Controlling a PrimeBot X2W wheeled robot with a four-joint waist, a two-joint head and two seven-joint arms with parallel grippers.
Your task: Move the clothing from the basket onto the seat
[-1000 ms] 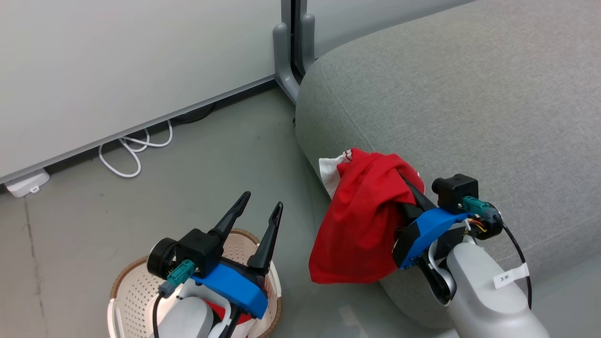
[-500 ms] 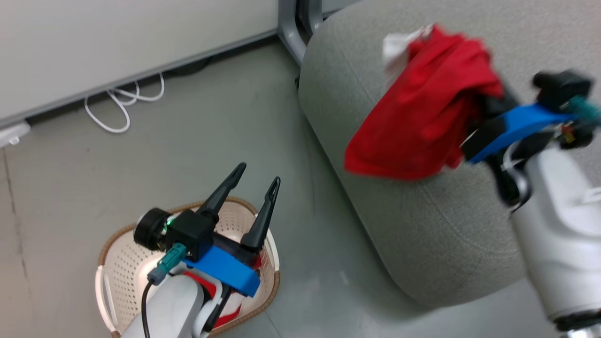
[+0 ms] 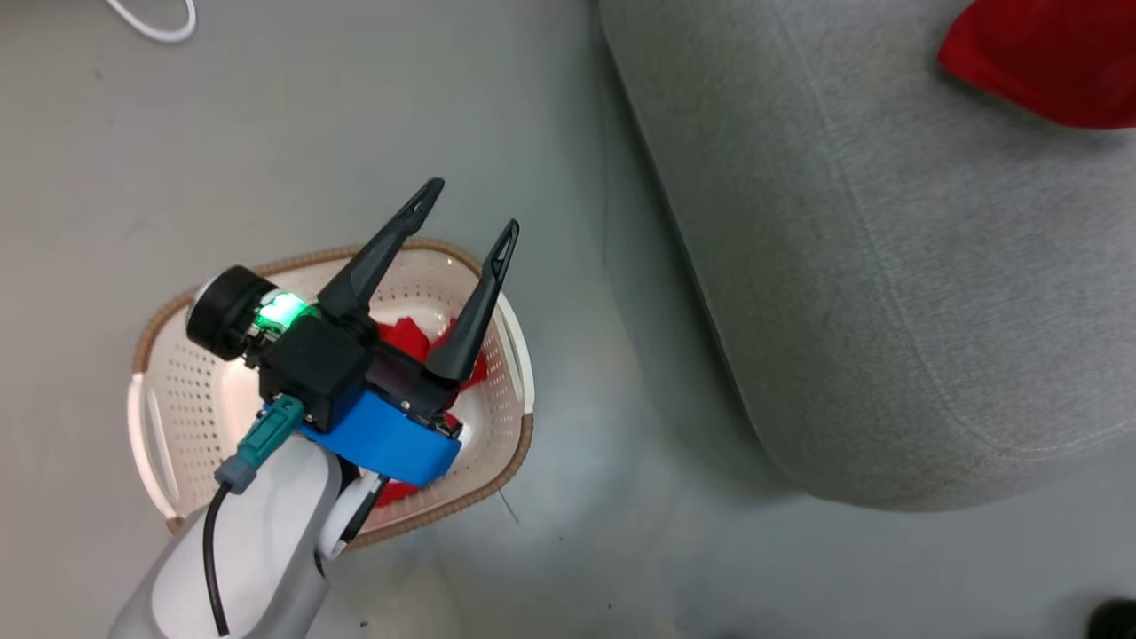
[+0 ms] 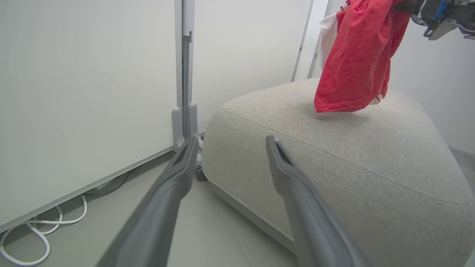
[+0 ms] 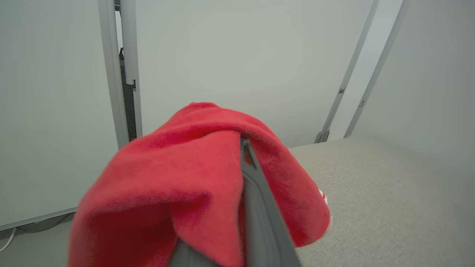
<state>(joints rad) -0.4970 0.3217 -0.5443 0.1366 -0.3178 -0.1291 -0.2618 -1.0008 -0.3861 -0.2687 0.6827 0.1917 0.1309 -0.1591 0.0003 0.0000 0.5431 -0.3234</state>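
My left gripper point(image 3: 471, 205) stands open and empty above the cream basket point(image 3: 151, 330), which sits on the floor. A red garment point(image 3: 405, 338) lies in the basket, partly hidden by the gripper's body. My right gripper point(image 5: 243, 144) is shut on the other red garment point(image 5: 193, 178), which drapes over its fingers and hides one of them. In the left wrist view this garment point(image 4: 356, 55), with white trim, hangs from the right gripper point(image 4: 402, 5) just above the grey sofa point(image 4: 334, 159). A corner of it point(image 3: 1047, 62) hangs over the sofa point(image 3: 887, 266) at the head view's top right.
Pale wall panels point(image 4: 92, 74) with a grey post point(image 4: 184, 74) stand behind the sofa's end. White cables point(image 4: 37, 226) lie on the floor along the wall. Bare grey floor point(image 3: 577, 497) separates the basket from the sofa.
The head camera has tilted down toward the basket. My right gripper has carried the red garment up from the sofa's edge and further over its top. The left gripper stays open above the basket.
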